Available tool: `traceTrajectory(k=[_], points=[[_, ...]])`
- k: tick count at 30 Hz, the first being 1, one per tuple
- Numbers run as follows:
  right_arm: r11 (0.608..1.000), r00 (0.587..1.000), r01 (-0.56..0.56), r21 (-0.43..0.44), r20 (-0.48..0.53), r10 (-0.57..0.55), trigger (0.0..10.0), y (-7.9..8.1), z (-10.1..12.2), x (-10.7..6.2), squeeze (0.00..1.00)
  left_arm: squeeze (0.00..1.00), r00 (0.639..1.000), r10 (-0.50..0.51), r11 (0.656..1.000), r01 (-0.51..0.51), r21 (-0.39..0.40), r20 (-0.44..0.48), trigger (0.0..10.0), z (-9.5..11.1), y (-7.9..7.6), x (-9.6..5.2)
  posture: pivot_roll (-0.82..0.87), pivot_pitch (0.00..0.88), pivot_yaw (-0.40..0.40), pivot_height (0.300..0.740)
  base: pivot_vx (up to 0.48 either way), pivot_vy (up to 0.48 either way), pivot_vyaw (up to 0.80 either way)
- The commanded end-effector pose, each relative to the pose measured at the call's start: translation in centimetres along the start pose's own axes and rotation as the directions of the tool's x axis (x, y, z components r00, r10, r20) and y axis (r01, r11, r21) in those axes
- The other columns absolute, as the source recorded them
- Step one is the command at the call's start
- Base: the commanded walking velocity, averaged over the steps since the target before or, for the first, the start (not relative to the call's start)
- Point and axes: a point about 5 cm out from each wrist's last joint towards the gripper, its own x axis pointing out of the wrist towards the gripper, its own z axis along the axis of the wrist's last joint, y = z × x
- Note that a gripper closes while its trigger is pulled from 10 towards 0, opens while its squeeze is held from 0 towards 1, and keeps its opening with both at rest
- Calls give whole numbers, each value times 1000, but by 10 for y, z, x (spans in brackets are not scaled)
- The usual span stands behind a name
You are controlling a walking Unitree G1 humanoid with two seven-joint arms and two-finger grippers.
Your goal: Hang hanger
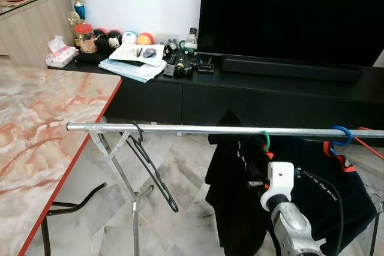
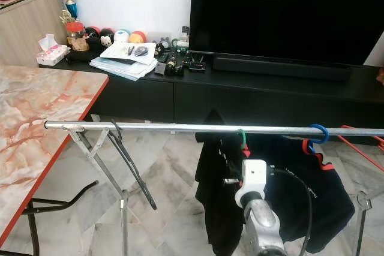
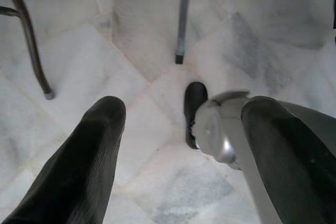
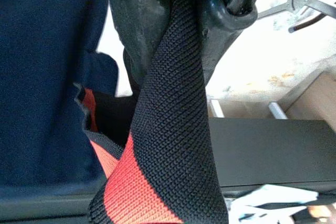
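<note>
Silver rail; black hanger; green hook; blue hook; black shirt; orange-veined marble table.

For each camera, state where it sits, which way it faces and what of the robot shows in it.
Left eye view: on the head, looking forward and down at the metal rail with garments on hangers; right arm rises below it.
Right eye view: the stereo twin, same rail, same arm.
Left wrist view: on the left wrist, facing the marble floor; left gripper open.
Right wrist view: on the right wrist, against black-and-red fabric between its fingers.
Shared: both eyes show the black hanger.
</note>
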Motion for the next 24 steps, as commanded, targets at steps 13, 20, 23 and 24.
traceTrajectory(k=[13, 20, 23, 24], points=[[991, 990, 105, 82, 83, -112, 10000, -15, 9, -7, 0, 0, 1000, 9, 1000, -9, 27, 1, 10000, 0, 1, 0, 43, 0, -27, 740, 0, 0, 0], [989, 989, 122, 81, 73, -128, 10000, -17, 8, -8, 0, 0, 1000, 30, 999, -30, 22, 1, 10000, -1, 20, -4, 47, 0, -28, 740, 0, 0, 0], [989, 989, 123, 82, 72, -129, 10000, -16, 7, -9, 0, 0, 999, 39, 999, -38, 22, -5, 10000, -2, 27, -6, 44, 0, -25, 740, 0, 0, 0], [989, 989, 124, 83, 71, -130, 10000, -16, 7, -9, 0, 0, 999, 40, 999, -39, 24, -10, 10000, -2, 29, -7, 45, 0, -25, 740, 0, 0, 0]])
